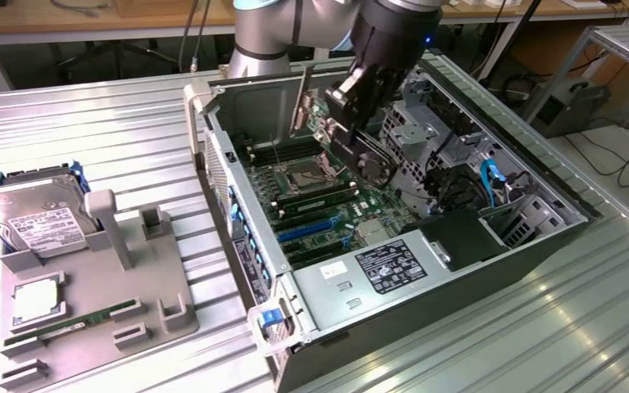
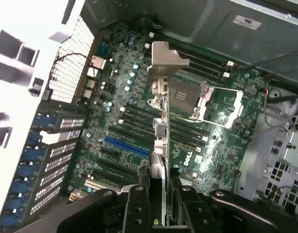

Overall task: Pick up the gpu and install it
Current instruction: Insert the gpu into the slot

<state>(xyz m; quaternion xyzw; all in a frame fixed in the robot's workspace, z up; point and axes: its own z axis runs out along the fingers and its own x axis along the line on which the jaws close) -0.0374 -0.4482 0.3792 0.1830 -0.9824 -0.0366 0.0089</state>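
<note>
Black end effector (image 2: 158, 196) pinches the gpu (image 2: 160, 133), seen edge-on, with its silver bracket (image 2: 166, 58) at the end away from the fingers. The card hangs above the motherboard (image 2: 119, 116), close to the CPU socket (image 2: 187, 97), inside the open computer case (image 1: 533, 237). Beside the case on the desk (image 1: 96, 123), a hard drive (image 1: 30, 217) rests in a grey holder (image 1: 96, 327).

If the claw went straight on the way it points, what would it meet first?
Probably the motherboard beside the CPU socket, met by the gpu the claw grips; depth is hard to judge.
</note>
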